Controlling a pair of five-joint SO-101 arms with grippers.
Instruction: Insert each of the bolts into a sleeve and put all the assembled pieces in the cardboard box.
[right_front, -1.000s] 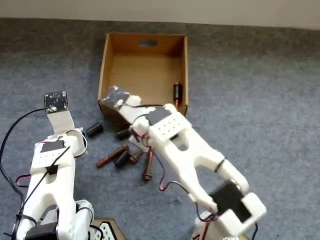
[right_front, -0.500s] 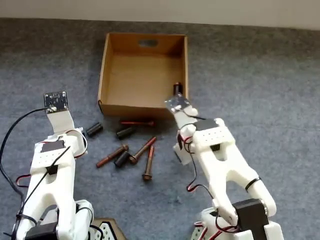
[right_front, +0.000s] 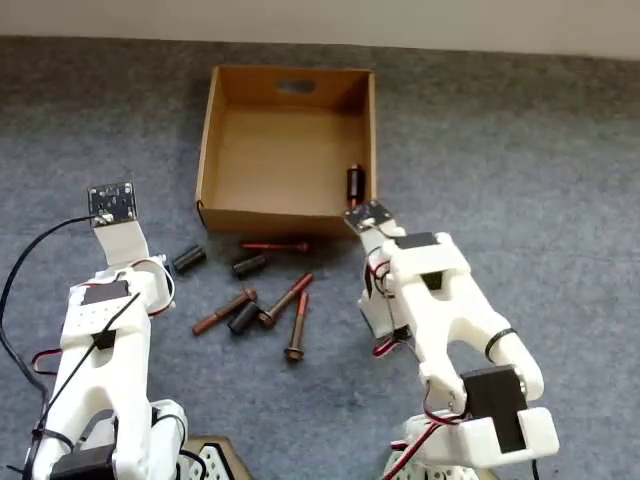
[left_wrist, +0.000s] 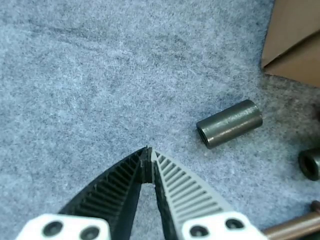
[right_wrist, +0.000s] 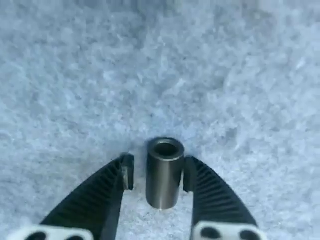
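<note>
Table cover: the mottled felt table cover (right_front: 520, 150) was grey-blue.
Box: the square cardboard box (right_front: 208, 150) was plain tan.
Sleeve: the short metal sleeve (right_wrist: 164, 175) was dark grey.
Bolts: the long bolts (right_front: 297, 325) were rust-brown.

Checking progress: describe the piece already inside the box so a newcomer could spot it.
Find the cardboard box at the far side of the grey carpet. Against its right wall, near the front corner, lies a short dark piece with red showing. It alone sits inside; the loose bolts and sleeves lie on the carpet in front.
</note>
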